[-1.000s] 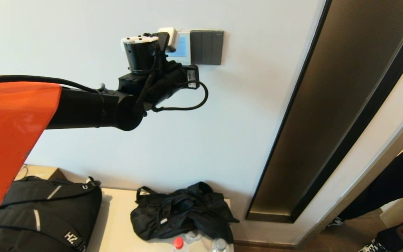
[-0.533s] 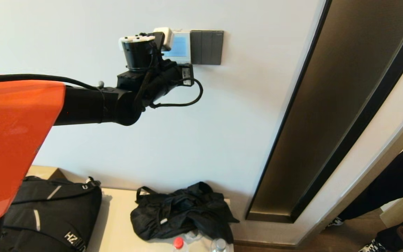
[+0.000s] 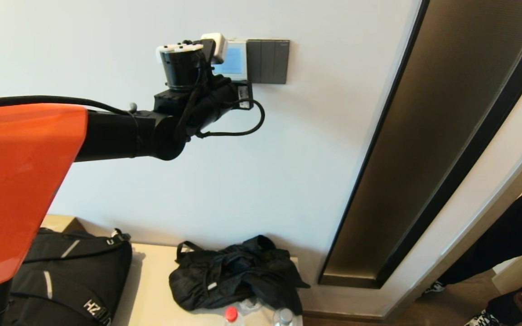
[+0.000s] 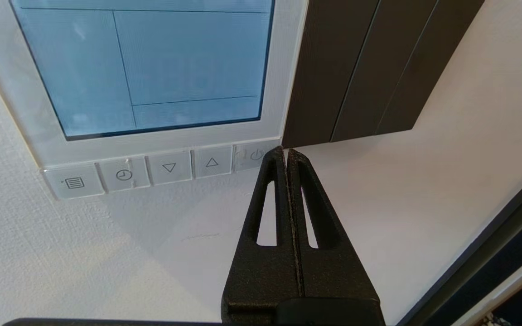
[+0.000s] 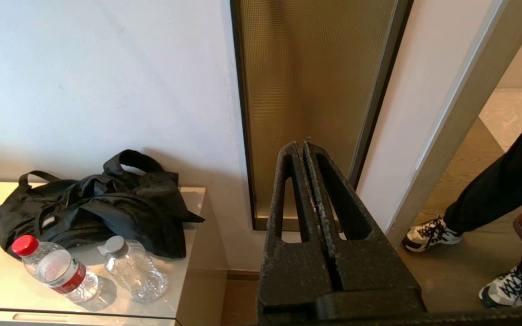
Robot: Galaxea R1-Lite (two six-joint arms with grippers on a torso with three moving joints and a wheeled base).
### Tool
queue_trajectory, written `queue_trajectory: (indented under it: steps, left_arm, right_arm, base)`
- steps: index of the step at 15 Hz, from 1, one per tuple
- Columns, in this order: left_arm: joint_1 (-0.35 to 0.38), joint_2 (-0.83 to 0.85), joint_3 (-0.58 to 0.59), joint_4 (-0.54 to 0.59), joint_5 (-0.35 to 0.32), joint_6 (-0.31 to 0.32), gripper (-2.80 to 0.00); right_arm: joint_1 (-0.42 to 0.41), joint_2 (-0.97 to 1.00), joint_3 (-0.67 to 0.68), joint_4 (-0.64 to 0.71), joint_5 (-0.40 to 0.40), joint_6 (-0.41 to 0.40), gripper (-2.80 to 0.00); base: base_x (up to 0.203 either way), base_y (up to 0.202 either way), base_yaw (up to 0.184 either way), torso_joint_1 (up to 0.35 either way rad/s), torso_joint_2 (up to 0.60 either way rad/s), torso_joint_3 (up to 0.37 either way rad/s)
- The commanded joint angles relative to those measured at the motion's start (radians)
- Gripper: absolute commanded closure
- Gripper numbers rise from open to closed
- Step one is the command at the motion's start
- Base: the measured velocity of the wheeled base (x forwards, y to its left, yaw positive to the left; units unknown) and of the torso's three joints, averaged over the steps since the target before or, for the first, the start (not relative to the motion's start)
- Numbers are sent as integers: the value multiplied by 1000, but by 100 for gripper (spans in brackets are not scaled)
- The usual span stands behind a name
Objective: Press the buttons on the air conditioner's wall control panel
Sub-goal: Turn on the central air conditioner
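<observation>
The white wall control panel point(image 3: 236, 59) has a blue screen point(image 4: 152, 68) and a row of buttons along its lower edge: menu point(image 4: 74, 183), clock point(image 4: 124, 174), down arrow point(image 4: 169, 167), up arrow point(image 4: 211, 162) and power point(image 4: 248, 156). My left gripper point(image 4: 286, 151) is shut and empty. Its tips are at the right edge of the power button, by the panel's lower right corner; I cannot tell whether they touch. In the head view the left wrist point(image 3: 197, 90) hides the panel's left part. My right gripper point(image 5: 303, 146) is shut and empty, held low, away from the panel.
A dark grey switch plate point(image 3: 268, 61) adjoins the panel on the right. A tall brass-coloured panel point(image 3: 424, 136) stands further right. Below are a cabinet top point(image 5: 197, 203) with a black bag point(image 3: 238, 271), a backpack point(image 3: 57, 276) and two bottles point(image 5: 57, 271). A person's legs point(image 5: 492, 199) are at the right.
The left wrist shifted left along the wall, then came slightly back right. More of the blue screen shows than a second ago.
</observation>
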Motion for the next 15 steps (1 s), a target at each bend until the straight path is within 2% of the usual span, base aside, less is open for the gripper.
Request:
queue_trajectory:
  steps: [1,5,15]
  left_arm:
    - [-2,-21,25,-13,1,0,0]
    - [-2,-102,110,-15,-3,-1,0]
    - [-5,-47,57,-6,-5,-3,0]
  right_arm:
    - [0,0,-1,0,0,-1,0]
    - [0,0,-1,0,0,-1,0]
    - [0,1,-1,0,0,-1,0]
  base:
    - [0,0,0,0,0,0]
    - [0,0,0,0,0,0]
    - [0,0,0,0,0,0]
